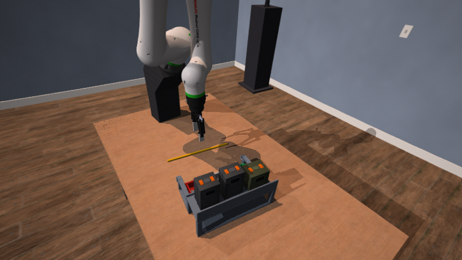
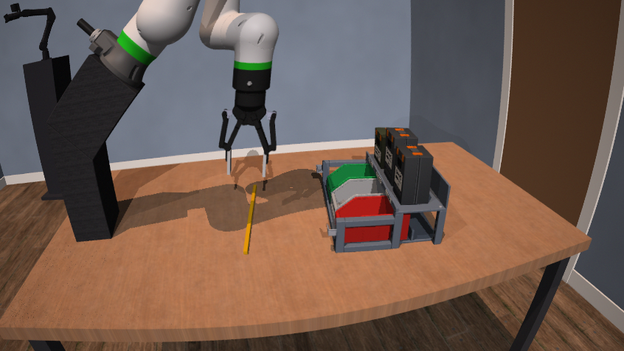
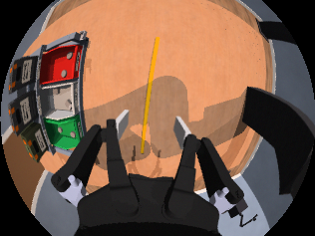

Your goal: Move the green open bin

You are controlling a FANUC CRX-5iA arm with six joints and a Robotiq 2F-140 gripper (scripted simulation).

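Near long edge, exterior view: the wood-topped table (image 1: pixel 323 226) (image 2: pixel 217 296) (image 3: pixel 209 49) carries a blue-grey metal shelf (image 1: pixel 237 200) (image 2: pixel 396 228) (image 3: pixel 84 59) toward its right-hand short edge.
Red bin: an open-fronted red bin (image 1: pixel 190 186) (image 2: pixel 364 206) (image 3: pixel 52 66) sits at the shelf's near end; it should stay there.
Yellow bar: a long, thin yellow bar (image 1: pixel 197 152) (image 2: pixel 249 222) (image 3: pixel 151 89) lies between shelf and arm, where it could spoil a flat set-down.
Claw: the black two-finger gripper with pale pads (image 1: pixel 197 132) (image 2: pixel 246 169) (image 3: pixel 152 127) hangs above the table, fingers moderately wide, nothing between them.
Grey bin: a light grey open bin (image 2: pixel 358 192) (image 3: pixel 57 101) stands between red and green.
Green bin: the green open bin with sloped sides (image 1: pixel 242 164) (image 2: pixel 351 174) (image 3: pixel 62 133) is on the shelf, at the end toward the far long edge. Round pale parts (image 3: pixel 61 129) lie inside.
Green bin, handling: probably light, fairly stiff plastic, somewhat slippery; loose parts may slide and shift its balance.
Green bin, hold: I would pinch the front wall near mid-width, one pad inside, then lift level, clear of shelf rail and grey bin.
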